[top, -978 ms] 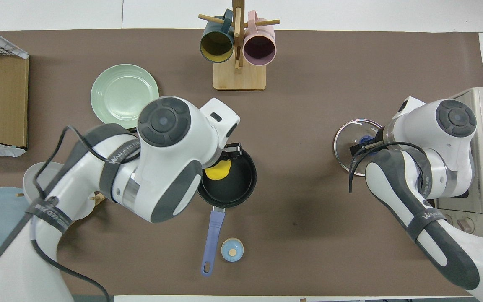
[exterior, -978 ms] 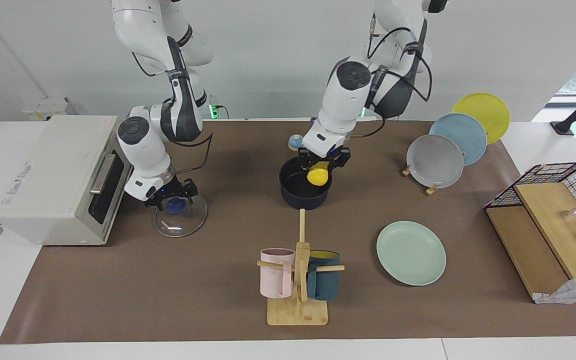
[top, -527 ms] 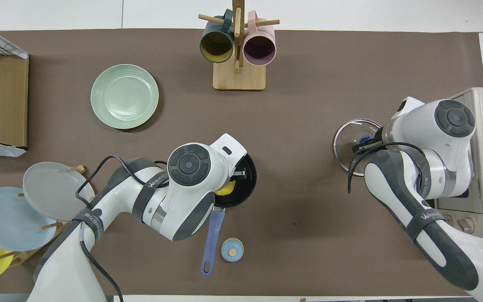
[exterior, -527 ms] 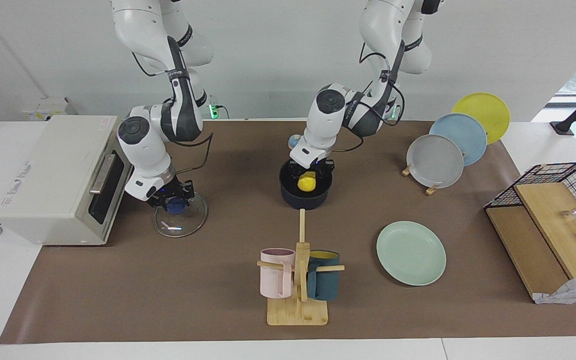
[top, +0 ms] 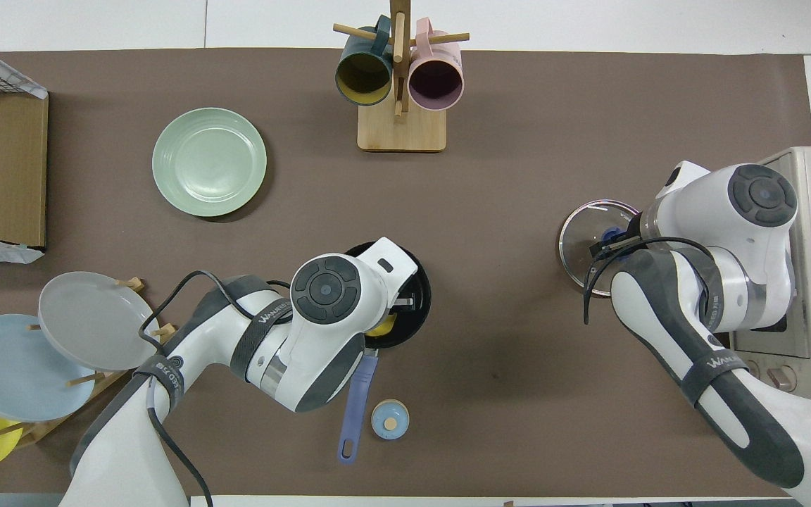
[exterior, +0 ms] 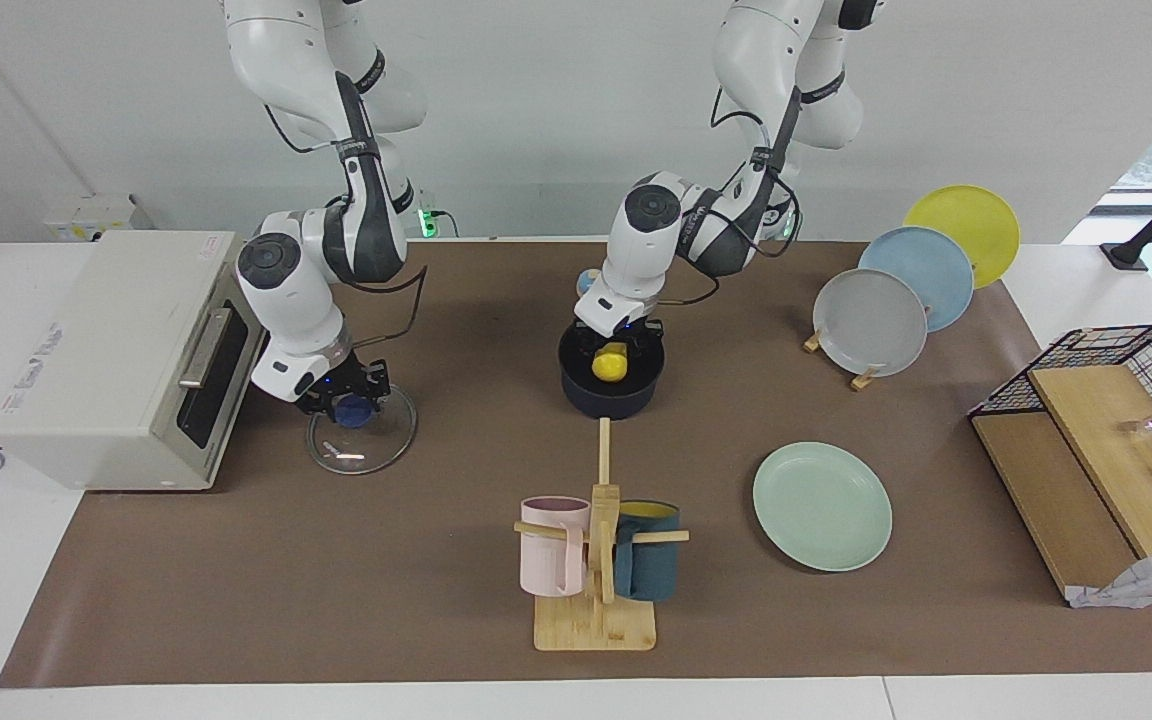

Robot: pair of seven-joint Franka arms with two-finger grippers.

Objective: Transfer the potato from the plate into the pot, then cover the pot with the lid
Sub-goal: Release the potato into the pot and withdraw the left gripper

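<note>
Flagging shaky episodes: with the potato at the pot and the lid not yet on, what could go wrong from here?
1. The left pincer sits inside the pot at the potato; withdrawing could catch the rim and shift the pot.
2. The right pincer is at the knob of the lid, which lies flat toward the right arm's end; carrying it over early could collide with the left arm.

There are four round plates: one mint-green plate [exterior: 822, 505] lying flat, plus one grey plate [exterior: 869, 322], one light-blue plate [exterior: 921, 275] and one yellow plate [exterior: 966, 228] standing in a rack. Two mugs hang together: one pink mug [exterior: 550, 545] and one dark teal mug [exterior: 647, 565]. There is one dark blue pot [exterior: 608, 385], one yellow egg-shaped potato [exterior: 610, 363] and one glass lid [exterior: 361, 432].
</note>
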